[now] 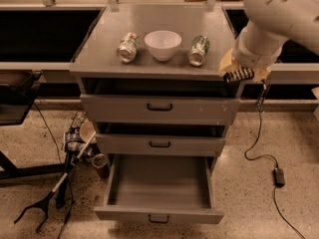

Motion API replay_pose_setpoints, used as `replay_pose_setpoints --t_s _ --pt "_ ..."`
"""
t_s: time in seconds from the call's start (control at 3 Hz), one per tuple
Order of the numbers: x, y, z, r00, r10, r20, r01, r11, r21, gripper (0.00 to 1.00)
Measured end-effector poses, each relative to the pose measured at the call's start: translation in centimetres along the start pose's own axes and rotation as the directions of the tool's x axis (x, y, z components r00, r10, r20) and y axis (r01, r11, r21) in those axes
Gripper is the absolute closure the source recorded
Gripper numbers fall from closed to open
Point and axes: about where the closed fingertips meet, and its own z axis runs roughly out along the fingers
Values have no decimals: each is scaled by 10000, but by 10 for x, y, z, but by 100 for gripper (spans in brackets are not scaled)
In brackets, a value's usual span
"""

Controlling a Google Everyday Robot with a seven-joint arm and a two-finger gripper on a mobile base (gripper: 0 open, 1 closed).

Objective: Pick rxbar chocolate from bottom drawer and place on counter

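Observation:
My gripper (240, 69) hangs from the big white arm at the right front corner of the counter (158, 20), about level with its edge. It is shut on the rxbar chocolate (238, 75), a small dark bar with pale stripes that sticks out under the tan fingers (227, 63). The bottom drawer (158, 214) is pulled out and its tray holds nothing. The two upper drawers are nearly closed.
A white bowl (163, 44) stands mid-counter between two shiny cans (127, 47) (199, 50) lying on their sides. A cable and power brick (279, 176) lie on the floor at the right. Clutter and a black grabber tool (50, 199) lie at the left.

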Motion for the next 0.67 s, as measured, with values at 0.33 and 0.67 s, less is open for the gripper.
replay_pose_setpoints --t_s 0.33,0.67 --pt "-34 35 -34 9989 321 329 -281 9927 -1172 100" --pt "-72 83 -85 9939 814 749 -582 9608 -2712 100"
